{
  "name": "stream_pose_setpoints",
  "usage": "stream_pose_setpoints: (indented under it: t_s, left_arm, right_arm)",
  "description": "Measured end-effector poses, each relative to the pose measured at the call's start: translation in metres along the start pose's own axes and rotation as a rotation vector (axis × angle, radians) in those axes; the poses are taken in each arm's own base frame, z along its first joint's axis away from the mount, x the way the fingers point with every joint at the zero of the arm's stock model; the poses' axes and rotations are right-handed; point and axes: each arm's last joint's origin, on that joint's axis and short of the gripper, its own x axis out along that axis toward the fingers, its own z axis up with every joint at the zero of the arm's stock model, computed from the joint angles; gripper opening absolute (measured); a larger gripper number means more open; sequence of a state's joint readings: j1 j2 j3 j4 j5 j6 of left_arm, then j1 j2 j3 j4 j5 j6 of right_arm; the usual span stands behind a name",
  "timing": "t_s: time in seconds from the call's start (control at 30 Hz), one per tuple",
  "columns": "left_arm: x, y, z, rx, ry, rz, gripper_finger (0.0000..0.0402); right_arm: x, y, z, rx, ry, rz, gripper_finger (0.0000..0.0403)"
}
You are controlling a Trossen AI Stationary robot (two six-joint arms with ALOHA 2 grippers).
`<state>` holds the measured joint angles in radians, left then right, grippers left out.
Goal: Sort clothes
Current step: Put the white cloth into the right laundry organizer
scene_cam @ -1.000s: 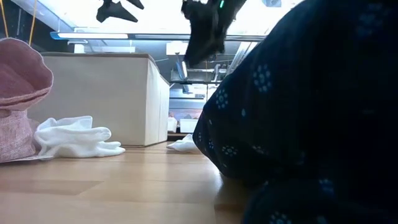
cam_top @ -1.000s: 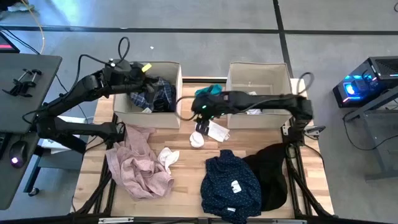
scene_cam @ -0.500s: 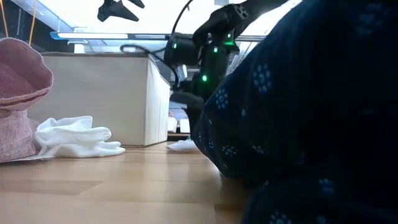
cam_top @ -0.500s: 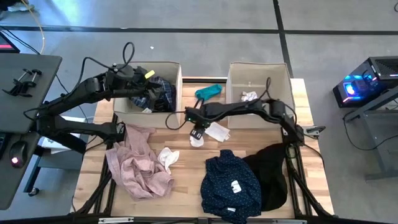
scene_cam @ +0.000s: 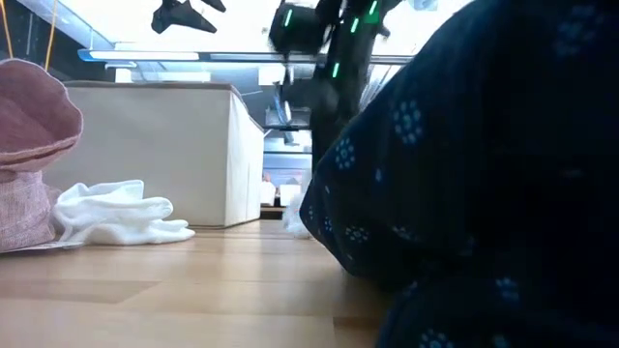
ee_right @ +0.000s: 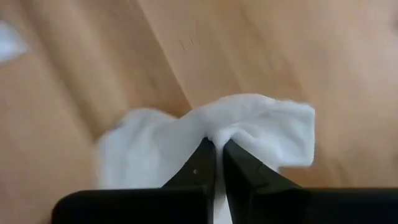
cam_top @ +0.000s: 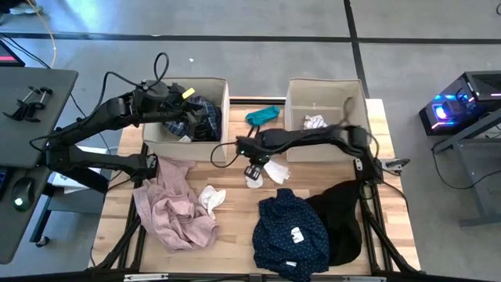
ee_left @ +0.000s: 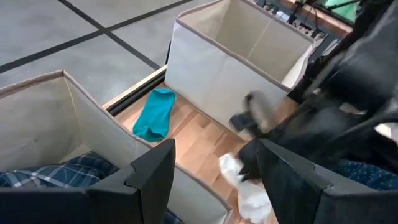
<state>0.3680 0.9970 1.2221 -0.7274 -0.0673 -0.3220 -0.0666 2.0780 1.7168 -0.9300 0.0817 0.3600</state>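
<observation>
- My left gripper (cam_top: 186, 119) hovers over the left box (cam_top: 156, 135) holding the blue plaid shirt (cam_top: 202, 117), jaws half open, gripping nothing.
- My right gripper (ee_right: 216, 150) has its jaws pinched together on a white sock (ee_right: 249, 127) on the counter (cam_top: 231, 207), between the boxes.

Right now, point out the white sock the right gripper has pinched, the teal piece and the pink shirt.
white sock (ee_right: 249, 127), right wrist view, bunched cloth above the fingertips
teal piece (cam_top: 262, 116), high view, its middle
pink shirt (cam_top: 176, 207), high view, crumpled centre
</observation>
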Motion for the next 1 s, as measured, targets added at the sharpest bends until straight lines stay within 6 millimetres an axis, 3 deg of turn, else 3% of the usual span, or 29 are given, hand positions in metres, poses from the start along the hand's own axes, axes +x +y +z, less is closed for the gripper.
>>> stream_pose_setpoints:
  t_s: [0.13, 0.23, 0.37, 0.5, 0.7, 1.0]
  left_arm:
    - [0.0, -0.004, 0.002, -0.003, -0.03, -0.024, 0.0213]
    - [-0.001, -0.008, 0.004, 0.002, -0.055, -0.051, 0.0213]
    - [-0.002, -0.014, 0.006, 0.01, -0.087, -0.088, 0.0213]
    - [-0.002, -0.018, 0.007, 0.015, -0.105, -0.11, 0.0213]
    - [-0.003, -0.021, 0.009, 0.018, -0.126, -0.13, 0.0213]
    - [-0.003, -0.021, 0.009, 0.009, -0.124, -0.129, 0.0213]
  right_arm:
    - [-0.069, -0.001, -0.01, 0.017, -0.15, -0.074, 0.0007]
    - [-0.133, -0.011, -0.026, 0.027, -0.334, -0.222, 0.0003]
    - [-0.207, -0.04, -0.057, 0.071, -0.529, -0.482, 0.0004]
    - [-0.257, -0.076, -0.09, 0.172, -0.624, -0.644, 0.0002]
    - [-0.283, -0.118, -0.12, 0.337, -0.605, -0.685, 0.0009]
    - [-0.269, -0.146, -0.123, 0.355, -0.371, -0.681, 0.002]
